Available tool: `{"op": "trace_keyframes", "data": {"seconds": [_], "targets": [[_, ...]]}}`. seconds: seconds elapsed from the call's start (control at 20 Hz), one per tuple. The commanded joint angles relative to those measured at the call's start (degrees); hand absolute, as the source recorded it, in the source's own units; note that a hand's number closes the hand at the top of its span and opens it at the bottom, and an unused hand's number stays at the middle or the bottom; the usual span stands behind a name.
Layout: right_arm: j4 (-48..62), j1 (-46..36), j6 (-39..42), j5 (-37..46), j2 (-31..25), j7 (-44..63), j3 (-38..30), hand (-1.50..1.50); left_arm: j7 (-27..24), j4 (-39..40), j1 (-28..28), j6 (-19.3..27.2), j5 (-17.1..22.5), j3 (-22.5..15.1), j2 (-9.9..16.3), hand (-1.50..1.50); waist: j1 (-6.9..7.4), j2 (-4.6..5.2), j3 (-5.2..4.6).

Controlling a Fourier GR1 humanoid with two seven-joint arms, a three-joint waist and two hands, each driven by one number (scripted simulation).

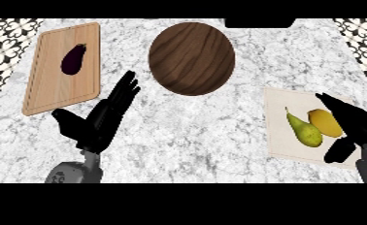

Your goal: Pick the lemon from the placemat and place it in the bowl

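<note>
**Marble counter, right hand at the lemon**

Marble counter [215, 136] filled my view. My right hand [345, 122] sat over the placemat [283, 122], fingers straight, thumb spread below, nothing gripped, just beside the lemon [325, 122]. The lemon lay on the placemat touching a pear [304, 130]. My left hand [100, 117] rested open, fingers up. Beyond were the bowl [192, 58] and a board [61, 69] with an eggplant [74, 59].

Bowl [192, 58] centre-back — eggplant [74, 58] on cutting board [50, 88] left; lemon [326, 122] and pear [304, 130] on placemat [283, 141] right.
</note>
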Motion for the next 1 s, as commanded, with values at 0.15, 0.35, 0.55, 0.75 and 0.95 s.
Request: {"op": "trace_keyframes", "data": {"seconds": [0.15,0.35,0.55,0.75,0.95], "targets": [[8.3,-5.3,-3.0,3.9,3.2,-2.7,-2.1,-1.5,1.7,-4.9,5.1,-2.1,-0.5,-0.3,-0.5,0.0,0.32,0.0,0.01],[12.4,-4.9,-4.5,5.3,3.2,-6.5,-4.5,-1.5,2.7,-1.3,0.5,-1.5,-2.1,1.8,-2.3,0.0,0.1,0.03,0.01],[12.5,-6.3,-2.8,5.7,3.9,-6.6,-5.9,-1.5,2.1,-2.8,2.5,-3.4,-2.5,2.4,-2.3,0.0,0.07,-0.01,0.0],[19.6,-7.6,-10.6,7.3,3.3,-15.5,-5.7,1.5,3.1,-1.6,-0.2,-4.0,-2.1,3.2,-1.9,0.0,0.26,0.07,0.03],[22.0,-12.3,-9.5,9.3,4.0,-15.6,-5.0,1.5,0.5,-0.1,0.7,-4.6,-2.6,4.2,-2.8,0.0,0.27,0.05,0.01]]}}
